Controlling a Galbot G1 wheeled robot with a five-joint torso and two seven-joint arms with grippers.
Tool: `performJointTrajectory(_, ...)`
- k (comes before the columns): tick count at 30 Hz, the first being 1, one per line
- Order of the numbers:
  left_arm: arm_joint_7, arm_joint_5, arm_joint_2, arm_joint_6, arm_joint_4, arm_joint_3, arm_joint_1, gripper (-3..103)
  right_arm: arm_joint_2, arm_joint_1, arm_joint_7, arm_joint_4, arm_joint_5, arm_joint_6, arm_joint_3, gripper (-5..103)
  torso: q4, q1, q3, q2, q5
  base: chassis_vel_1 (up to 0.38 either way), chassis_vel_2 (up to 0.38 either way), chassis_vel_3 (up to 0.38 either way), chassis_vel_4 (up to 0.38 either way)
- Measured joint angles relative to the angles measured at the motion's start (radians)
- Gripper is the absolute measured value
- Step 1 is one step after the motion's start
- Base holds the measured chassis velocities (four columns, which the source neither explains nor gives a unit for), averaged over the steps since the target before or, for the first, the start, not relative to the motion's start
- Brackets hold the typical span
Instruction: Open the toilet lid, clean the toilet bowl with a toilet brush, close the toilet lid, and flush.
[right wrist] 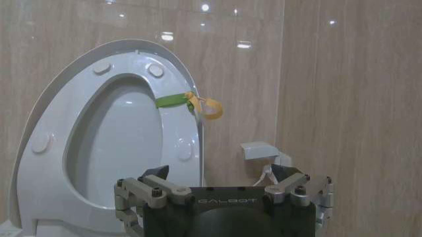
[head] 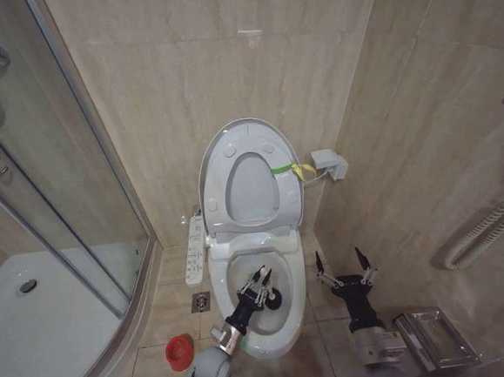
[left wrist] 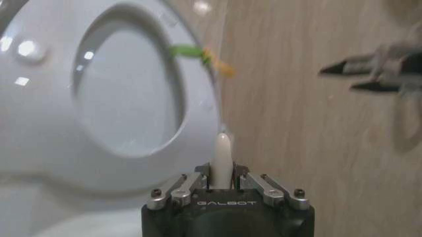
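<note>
The toilet lid (head: 252, 188) stands raised against the wall. The ring seat (head: 232, 151) is up in front of it, with a green and yellow band (head: 290, 169) on its edge. Below them the toilet bowl (head: 298, 281) lies uncovered. My left gripper (head: 256, 284) hovers over the bowl, shut on the toilet brush (left wrist: 222, 150), whose white handle sticks out between its fingers (left wrist: 222, 173). The brush head shows black in the bowl. The red cup (head: 179, 352) sits on the floor left of the bowl. My right gripper (head: 339, 260) hangs open beside the bowl's right side, holding nothing (right wrist: 219, 173).
A long white control panel (head: 194, 250) runs along the bowl's left side, with a floor drain (head: 200, 302) below it. A glass shower enclosure (head: 70, 211) and tray (head: 37, 336) fill the left. A white wall box (head: 328, 161), a metal tray (head: 434, 340) and a coiled hose (head: 491, 226) lie to the right.
</note>
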Motion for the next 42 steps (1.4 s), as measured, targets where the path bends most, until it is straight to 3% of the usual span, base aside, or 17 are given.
performJointTrajectory(5, -0.027, 0.007, 0.003, 0.016, -0.100, 0.034, 0.018, 22, 0.000, 0.000, 0.000, 0.000, 0.000, 0.000, 0.000, 100, -0.0001, 0.000, 0.000, 0.000, 0.0001, 0.000, 0.000, 0.000, 0.000)
performJointTrajectory(9, -0.031, 0.007, 0.001, 0.020, -0.114, 0.047, 0.028, 22, 0.000, 0.000, 0.000, 0.000, 0.000, 0.000, 0.000, 100, 0.0001, 0.000, 0.000, 0.000, 0.0001, 0.000, 0.000, 0.000, 0.000)
performJointTrajectory(19, 0.016, -0.013, -0.012, -0.034, 0.085, 0.007, -0.018, 22, 0.000, 0.000, 0.000, 0.000, 0.000, 0.000, 0.000, 100, 0.0000, 0.000, 0.000, 0.000, 0.0000, 0.000, 0.000, 0.000, 0.000)
performJointTrajectory(42, 0.014, 0.001, -0.032, -0.099, 0.350, -0.067, -0.134, 22, 0.000, 0.000, 0.000, 0.000, 0.000, 0.000, 0.000, 100, 0.0000, 0.000, 0.000, 0.000, 0.0000, 0.000, 0.000, 0.000, 0.000)
